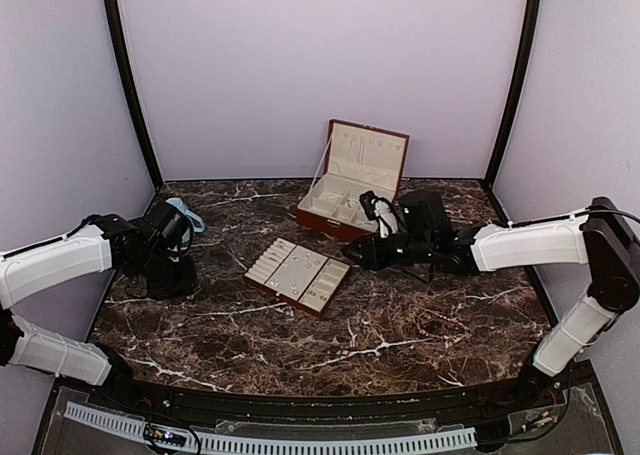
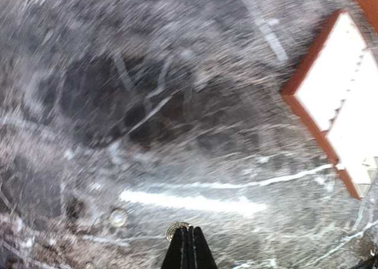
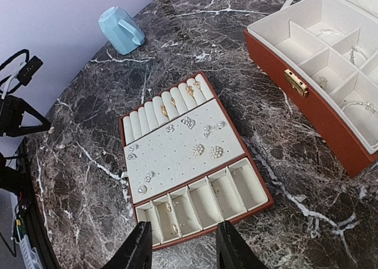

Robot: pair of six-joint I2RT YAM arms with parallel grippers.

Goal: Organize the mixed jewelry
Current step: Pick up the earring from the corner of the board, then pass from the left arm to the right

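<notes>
**A:** State of the left gripper point(image 2: 189, 236)?

**B:** Clenched. The tips are raised clear of the table point(image 2: 195, 139) at the left, well apart from the tray point(image 3: 177, 156). One small ring-like piece of jewelry point(image 2: 177, 229) is seen right at the tips. Whether it is nipped cannot be told, as the wrist view is blurred.

**A:** Must it go low to pick?

**B:** As a judgement: specks this thin can only be taken with the tips brought down to the marble. A second speck point(image 2: 118, 217) is noted close by on the bare stone.

**A:** And the right gripper point(image 3: 184, 236)?

**B:** Released, with the jaws part open and nothing between them. It is hung just over the tray's right end, with the whole tray in its view. This is judged a waiting or surveying pose, kept clear of the left arm's patch.

**A:** How does the jewelry look, and where is it?

**B:**
- All of it is tiny, pale metal, seen mostly as glints.
- Loose pieces lie on the table at the left.
- On the tray, rings point(image 3: 190, 90) are slotted in the rolls at its left end.
- Earrings point(image 3: 215, 152) are set on the middle pad, and a few specks lie in the cells at its right end.
- Chains point(image 3: 353, 54) are laid in the open box point(image 3: 307, 112), far and right of centre.
- A cup point(image 3: 121, 29) lies at the far left, nothing seen in it.
</notes>
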